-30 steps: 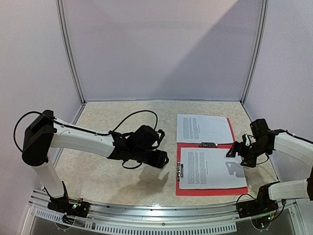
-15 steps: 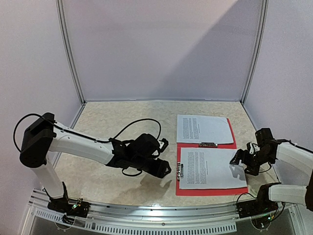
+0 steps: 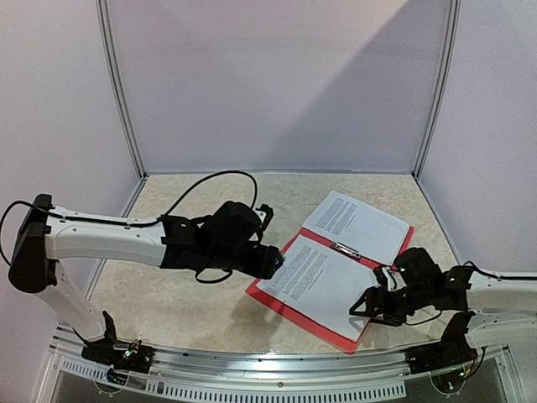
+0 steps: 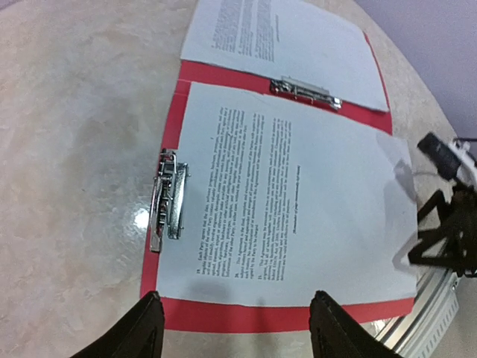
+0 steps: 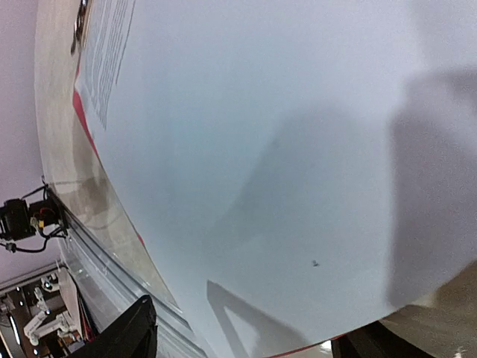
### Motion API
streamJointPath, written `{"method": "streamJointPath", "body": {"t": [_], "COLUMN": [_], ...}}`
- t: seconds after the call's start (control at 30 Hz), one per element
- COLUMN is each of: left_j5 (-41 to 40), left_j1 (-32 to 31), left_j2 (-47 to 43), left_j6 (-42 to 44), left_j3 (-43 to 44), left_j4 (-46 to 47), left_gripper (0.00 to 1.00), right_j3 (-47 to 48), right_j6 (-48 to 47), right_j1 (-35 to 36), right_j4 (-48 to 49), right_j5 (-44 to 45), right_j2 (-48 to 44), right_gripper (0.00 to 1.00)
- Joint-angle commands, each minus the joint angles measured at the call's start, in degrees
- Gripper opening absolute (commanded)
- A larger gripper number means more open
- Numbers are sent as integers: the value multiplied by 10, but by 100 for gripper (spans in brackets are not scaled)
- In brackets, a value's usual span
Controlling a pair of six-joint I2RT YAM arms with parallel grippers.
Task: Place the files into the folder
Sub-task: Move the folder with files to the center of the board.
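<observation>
The red folder lies open and askew on the table, with a metal clip at its fold. The files are two printed white sheets, one on the near cover and one on the far cover. My left gripper hovers open at the folder's left edge. In the left wrist view its fingers straddle the red border below the near sheet. My right gripper is open at the folder's near right corner. The blank part of the sheet fills the right wrist view between that gripper's fingers.
A second metal clip sits on the near cover's side edge. The aluminium rail runs along the table's near edge, just in front of the folder's corner. White booth walls close off the back and sides.
The folder with its sheets has turned, its near half swinging left toward the left arm. My right gripper has dropped down and left to the near corner. My left gripper has shifted slightly back.
</observation>
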Motion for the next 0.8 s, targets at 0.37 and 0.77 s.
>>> {"method": "streamJointPath", "body": {"t": [0.37, 0.77], "left_j5": [36, 154], "left_j1": [91, 84], "left_j2": [-126, -158], "left_j6": [-112, -310], "left_j3": [-130, -340], "left_j4": [-10, 250], "left_gripper": [82, 85], "right_j3": [347, 357], "right_j6": [-70, -219], "right_j1": [161, -116], "right_j4": [-108, -191], "right_j5": [27, 105], "right_j2": [332, 215], "right_gripper": [91, 94]}}
